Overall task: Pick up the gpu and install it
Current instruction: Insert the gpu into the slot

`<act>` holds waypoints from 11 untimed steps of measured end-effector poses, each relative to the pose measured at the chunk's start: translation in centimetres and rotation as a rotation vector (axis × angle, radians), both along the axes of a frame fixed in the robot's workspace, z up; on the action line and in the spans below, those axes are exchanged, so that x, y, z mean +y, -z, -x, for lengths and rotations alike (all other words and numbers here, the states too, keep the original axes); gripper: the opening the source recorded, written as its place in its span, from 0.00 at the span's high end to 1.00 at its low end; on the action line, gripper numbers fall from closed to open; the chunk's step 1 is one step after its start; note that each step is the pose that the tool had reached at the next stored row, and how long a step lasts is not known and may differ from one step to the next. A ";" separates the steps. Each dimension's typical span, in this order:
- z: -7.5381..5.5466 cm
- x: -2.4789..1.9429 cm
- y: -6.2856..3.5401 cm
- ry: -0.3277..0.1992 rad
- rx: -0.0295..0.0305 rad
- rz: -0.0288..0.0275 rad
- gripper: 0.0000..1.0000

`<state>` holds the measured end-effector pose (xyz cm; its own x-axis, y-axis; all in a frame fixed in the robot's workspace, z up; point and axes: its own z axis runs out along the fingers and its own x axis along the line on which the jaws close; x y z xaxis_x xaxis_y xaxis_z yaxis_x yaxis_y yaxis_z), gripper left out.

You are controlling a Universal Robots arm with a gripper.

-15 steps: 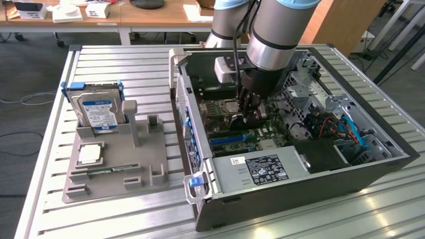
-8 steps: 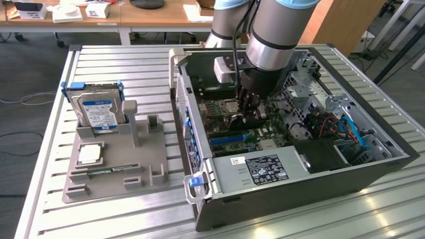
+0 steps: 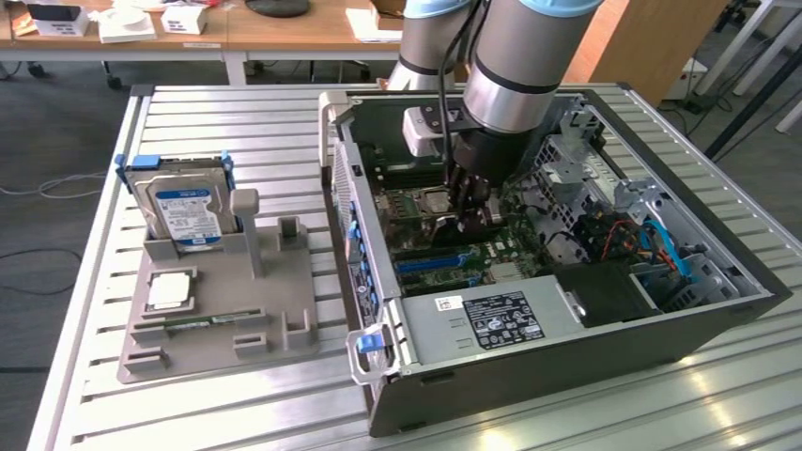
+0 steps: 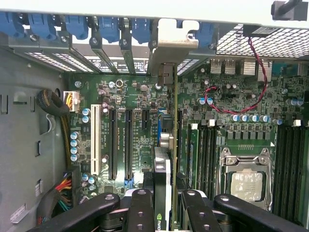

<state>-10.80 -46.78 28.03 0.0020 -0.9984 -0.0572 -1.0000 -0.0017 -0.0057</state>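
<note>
My gripper is down inside the open computer case, over the motherboard. It is shut on the gpu, a thin card seen edge-on between the black fingers, with a green logo near the grip. The card's silver bracket reaches the rear slot openings of the case. The card stands upright above the expansion slots, beside the memory slots and the processor socket. Whether its edge sits in a slot is hidden by the card itself.
A grey fixture on the slatted table at the exterior view's left holds a silver hard drive, a memory stick and a small chip. The power supply, cables and drive cages crowd the case.
</note>
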 end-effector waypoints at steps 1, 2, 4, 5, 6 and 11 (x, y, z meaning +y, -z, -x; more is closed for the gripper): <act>0.0 0.00 0.00 0.000 0.0000 0.0000 0.73; 0.0 0.00 0.00 0.000 0.0000 0.0001 0.73; 0.0 0.00 0.00 0.000 -0.0001 0.0000 0.73; 0.1 0.00 0.00 0.000 -0.0001 0.0000 0.73; 0.1 0.00 0.00 0.000 -0.0001 0.0000 0.73; 0.1 0.00 0.00 0.000 -0.0001 0.0000 0.73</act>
